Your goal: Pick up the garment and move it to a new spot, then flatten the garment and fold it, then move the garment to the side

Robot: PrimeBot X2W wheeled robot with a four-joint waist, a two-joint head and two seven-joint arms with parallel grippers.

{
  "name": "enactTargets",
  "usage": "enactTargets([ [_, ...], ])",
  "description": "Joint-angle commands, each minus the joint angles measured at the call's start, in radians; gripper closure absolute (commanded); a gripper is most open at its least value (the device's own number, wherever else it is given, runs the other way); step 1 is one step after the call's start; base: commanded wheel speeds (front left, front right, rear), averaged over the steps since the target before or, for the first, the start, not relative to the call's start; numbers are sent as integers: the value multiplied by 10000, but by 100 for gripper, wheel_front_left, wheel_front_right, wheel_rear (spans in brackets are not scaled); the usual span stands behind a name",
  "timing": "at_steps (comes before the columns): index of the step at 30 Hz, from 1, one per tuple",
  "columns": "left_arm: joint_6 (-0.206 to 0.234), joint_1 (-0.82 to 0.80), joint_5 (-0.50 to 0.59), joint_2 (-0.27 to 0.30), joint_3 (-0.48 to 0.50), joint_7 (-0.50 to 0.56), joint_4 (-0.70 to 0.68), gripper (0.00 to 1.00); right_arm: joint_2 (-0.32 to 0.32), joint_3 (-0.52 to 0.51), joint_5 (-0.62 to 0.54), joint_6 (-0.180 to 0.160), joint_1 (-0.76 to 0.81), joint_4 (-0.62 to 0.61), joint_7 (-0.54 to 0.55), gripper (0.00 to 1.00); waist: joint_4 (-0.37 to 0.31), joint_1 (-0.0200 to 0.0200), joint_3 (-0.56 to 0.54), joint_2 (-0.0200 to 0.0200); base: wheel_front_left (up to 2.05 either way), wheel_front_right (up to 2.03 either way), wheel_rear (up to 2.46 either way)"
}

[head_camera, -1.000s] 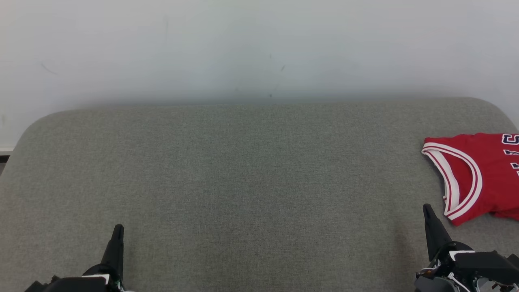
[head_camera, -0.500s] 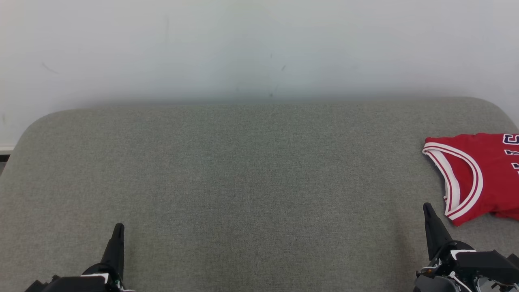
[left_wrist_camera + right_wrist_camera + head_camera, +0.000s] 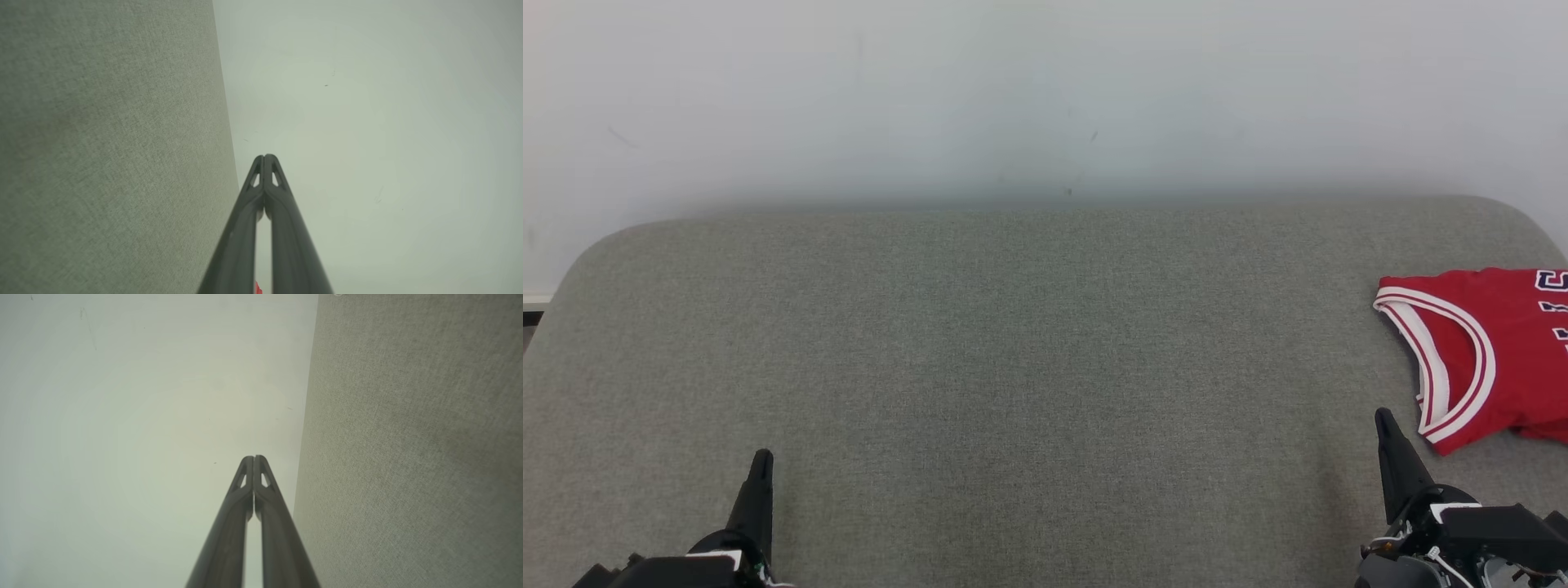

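Observation:
The garment [image 3: 1494, 351], a red jersey with white and dark trim and dark lettering, lies folded at the right edge of the grey fabric surface [image 3: 1029, 367], partly cut off by the head view's edge. My right gripper [image 3: 1383, 420] stands shut just left of and below the garment's lower corner, a short gap away from it. My left gripper [image 3: 761, 457] is shut at the lower left, far from the garment. In the wrist views both the left gripper [image 3: 264, 157] and the right gripper [image 3: 253, 458] show tips pressed together, holding nothing. A red sliver [image 3: 258, 288] peeks between the left fingers.
A pale wall [image 3: 1045, 98] rises behind the grey surface, whose far corners are rounded. At the far left a strip of floor edge [image 3: 531, 310] shows beyond the surface.

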Motion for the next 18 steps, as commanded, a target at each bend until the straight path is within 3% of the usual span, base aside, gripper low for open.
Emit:
enactTargets([
  [1, -32, -106, -43, 38, 7, 6, -44, 100, 18, -16, 13, -21, -66, -14, 24, 100, 0, 0, 0, 0, 0, 0, 0],
  [18, -31, -106, -43, 38, 7, 6, -45, 100, 16, -14, 14, -21, -64, -14, 23, 100, 0, 0, 0, 0, 0, 0, 0],
])
